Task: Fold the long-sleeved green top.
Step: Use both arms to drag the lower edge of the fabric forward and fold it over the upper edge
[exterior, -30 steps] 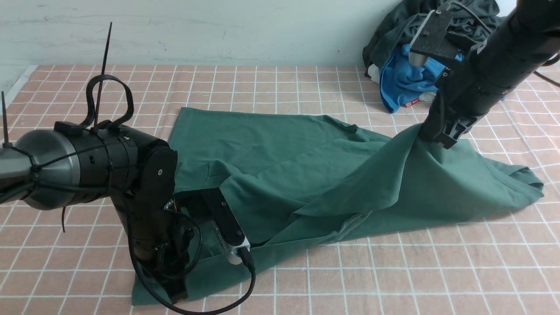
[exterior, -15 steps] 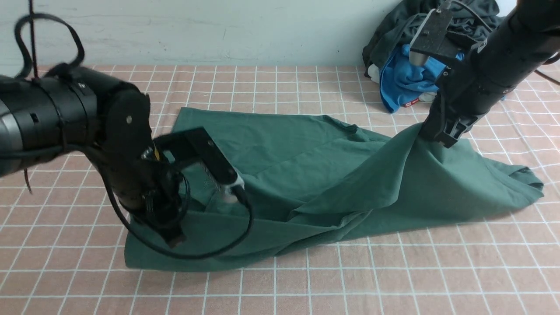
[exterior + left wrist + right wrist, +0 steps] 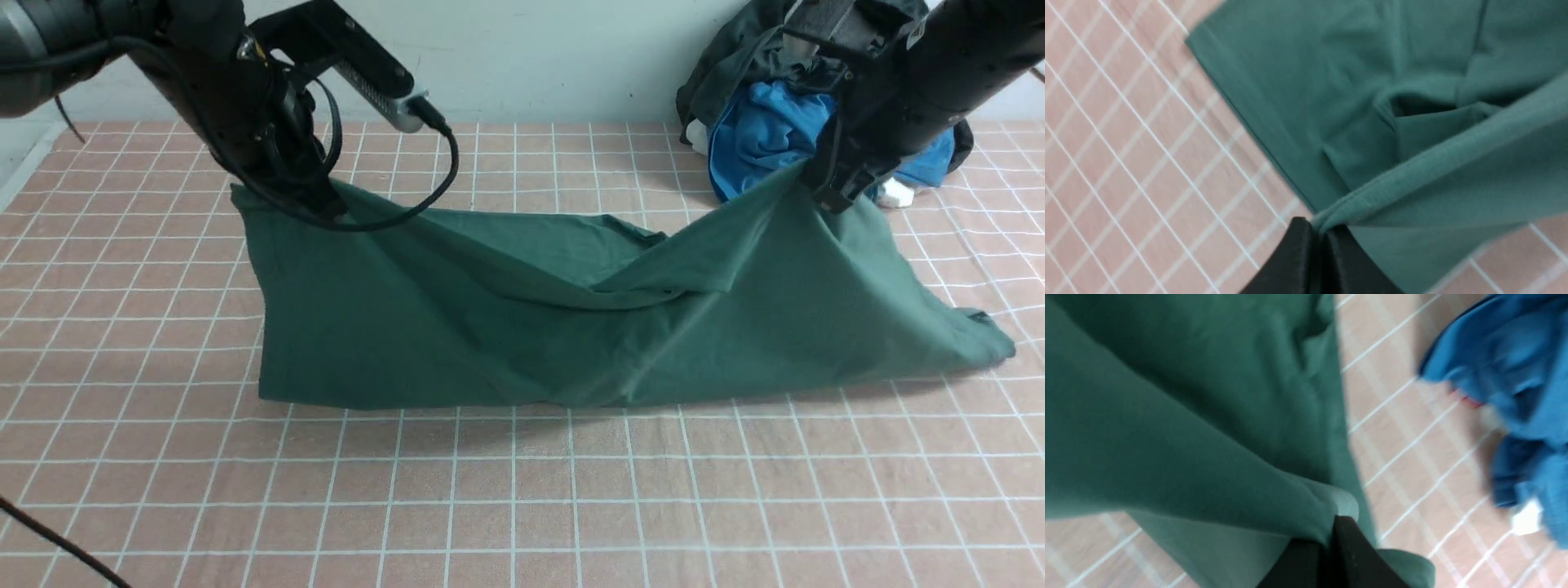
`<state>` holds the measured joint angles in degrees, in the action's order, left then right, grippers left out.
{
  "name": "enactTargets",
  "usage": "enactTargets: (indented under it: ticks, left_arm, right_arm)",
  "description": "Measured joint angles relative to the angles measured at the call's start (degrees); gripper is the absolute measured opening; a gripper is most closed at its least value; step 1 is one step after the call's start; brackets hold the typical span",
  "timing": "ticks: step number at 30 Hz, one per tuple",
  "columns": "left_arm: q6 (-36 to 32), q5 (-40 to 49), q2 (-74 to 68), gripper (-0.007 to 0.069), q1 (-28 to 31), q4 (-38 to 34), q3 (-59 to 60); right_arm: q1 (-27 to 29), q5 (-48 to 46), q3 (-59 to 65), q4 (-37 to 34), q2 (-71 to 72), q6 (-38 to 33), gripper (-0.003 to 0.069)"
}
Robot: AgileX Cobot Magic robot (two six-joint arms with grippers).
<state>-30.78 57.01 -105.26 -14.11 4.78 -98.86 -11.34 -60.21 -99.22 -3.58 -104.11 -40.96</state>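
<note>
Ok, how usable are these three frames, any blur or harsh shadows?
Front view: sharp, evenly lit, just a soft shadow under the near edge of the green top. Left wrist view: tablecloth grid lines smear, but the hem at the left claw is fairly crisp. Right wrist view: blurriest; the blue garment is streaked, the fold at the right claw readable.

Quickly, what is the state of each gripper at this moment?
The left gripper is shut on the green top.
The right gripper is shut on the same top.
</note>
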Motion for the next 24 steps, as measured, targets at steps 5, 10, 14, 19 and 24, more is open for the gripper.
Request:
enactTargets:
  ticks: [5,10,14,19,24]
  left_arm:
    - [2.2,0.0,-7.3,0.0017,1.3,0.0,-9.4]
    - [3.5,0.2,-14.9,0.0017,4.1,0.0,-17.3]
    - [3.5,-0.1,-19.4,0.0017,5.3,-0.3,-21.4]
    - [3.6,-3.1,-24.7,0.0017,6.3,-0.7,-24.3]
    - [3.6,-9.2,-29.3,0.0017,6.9,-0.9,-25.2]
  right_arm:
    - [0.0,2.6,-4.7,2.3,-3.2,2.4,0.001]
    - [0.0,2.8,-8.0,8.1,-10.2,6.0,0.001]
    - [0.1,4.6,-10.6,11.7,-15.1,10.4,0.001]
    - [0.2,7.8,-13.7,13.6,-20.5,14.1,0.001]
    - [0.3,11.6,-14.4,16.3,-25.1,15.1,0.001]
